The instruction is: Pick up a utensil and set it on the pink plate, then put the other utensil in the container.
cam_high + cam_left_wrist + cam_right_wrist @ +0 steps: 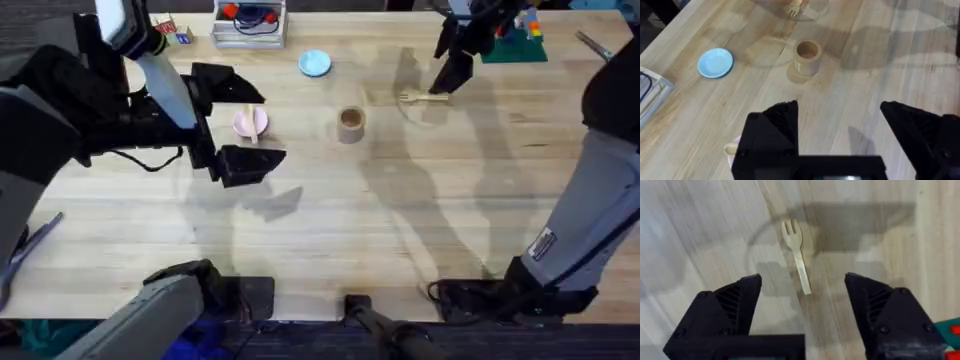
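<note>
The wooden spoon (pixel 252 122) lies across the pink plate (pixel 243 124) on the left part of the table. My left gripper (pixel 235 125) hovers open over that plate, its fingers (pixel 775 125) spread wide with nothing between them. The tan container (pixel 351 124) stands upright mid-table, its open top toward the camera in the left wrist view (pixel 806 55). The wooden fork (pixel 797 255) lies flat on the table right of centre. My right gripper (pixel 452 78) is open just above the fork's handle end, not touching it.
A light-blue plate (pixel 314 63) sits behind the container. A clear box (pixel 249 22) of coloured items stands at the back, and a green block toy (pixel 515 40) at the back right. A metal tool (pixel 25 250) lies near the left edge.
</note>
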{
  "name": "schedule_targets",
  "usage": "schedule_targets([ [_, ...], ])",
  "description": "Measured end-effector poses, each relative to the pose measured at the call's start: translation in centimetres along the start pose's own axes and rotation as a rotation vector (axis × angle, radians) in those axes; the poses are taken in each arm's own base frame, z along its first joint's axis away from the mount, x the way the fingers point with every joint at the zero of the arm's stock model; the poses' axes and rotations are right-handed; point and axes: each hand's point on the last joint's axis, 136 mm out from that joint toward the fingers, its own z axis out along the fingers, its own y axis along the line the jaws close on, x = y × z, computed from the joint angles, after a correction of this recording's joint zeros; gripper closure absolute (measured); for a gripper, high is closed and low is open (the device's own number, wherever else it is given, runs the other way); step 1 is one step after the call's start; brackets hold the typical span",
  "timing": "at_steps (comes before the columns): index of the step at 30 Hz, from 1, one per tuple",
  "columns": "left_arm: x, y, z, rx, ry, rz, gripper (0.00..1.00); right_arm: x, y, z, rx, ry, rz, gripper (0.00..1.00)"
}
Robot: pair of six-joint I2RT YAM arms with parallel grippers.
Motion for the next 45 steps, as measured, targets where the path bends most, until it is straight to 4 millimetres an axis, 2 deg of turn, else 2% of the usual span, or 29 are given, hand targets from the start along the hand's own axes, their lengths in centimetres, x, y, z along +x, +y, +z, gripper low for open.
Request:
schedule_targets([
  [8,0.0,0.0,0.0,0.000,0.000,0.000,0.008,2.8,0.9,3.3,-0.054,0.121,-0.066,0.049],
  [15,0.0,0.0,0.0,0.000,0.000,0.000,0.008,3.1,-0.4,5.5,0.000,0.122,-0.169,0.051],
  [35,0.0,0.0,0.0,0.000,0.000,0.000,0.007,3.4,-0.4,6.2,-0.017,0.128,-0.198,0.098],
  [40,0.0,0.0,0.0,0.000,0.000,0.000,0.008,3.4,-0.4,6.3,-0.021,0.128,-0.203,0.211],
  [45,0.0,0.0,0.0,0.000,0.000,0.000,0.008,3.3,-0.5,6.3,-0.024,0.122,-0.203,0.518],
])
